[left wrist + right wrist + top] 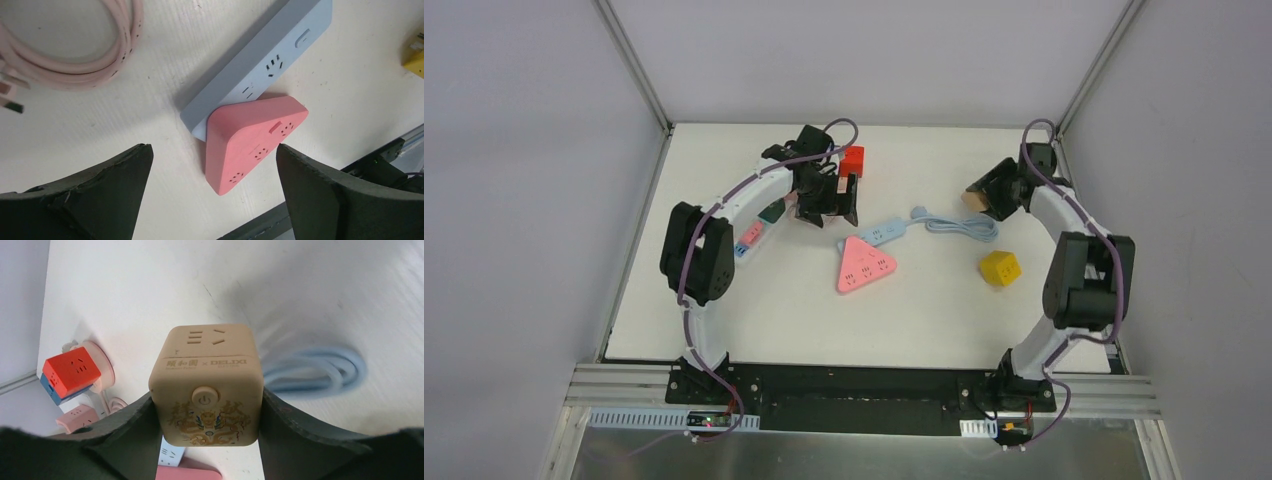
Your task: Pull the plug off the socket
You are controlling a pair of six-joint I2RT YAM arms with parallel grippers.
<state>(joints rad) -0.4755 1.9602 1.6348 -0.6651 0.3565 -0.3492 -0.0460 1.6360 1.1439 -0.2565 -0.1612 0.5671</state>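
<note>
- Judging from the left wrist view, the pull looked done: the left gripper hung over the white table with its jaws spread wide and nothing between them.
- What appeared to be a pink plug with a dark pin lay loose, well out beyond the outer side of the left-hand jaw, by the coiled pink rubber cable. Only its edge showed, so this stayed a guess.
- Ahead of the open jaws lay the long pale-blue plastic power strip, its visible sockets bare. The pink triangular plastic power strip rested against the blue strip's near end, directly between the jaws' tips.
- The right gripper was clamped on a tan cube-shaped socket with a dragon print, one jaw pressed to each side. A looped pale-blue cable lay beyond the right-hand jaw.
- Which socket the plug belonged to could not be told. What was left seemed small: perhaps setting the cube down and drawing both arms clear.
</note>
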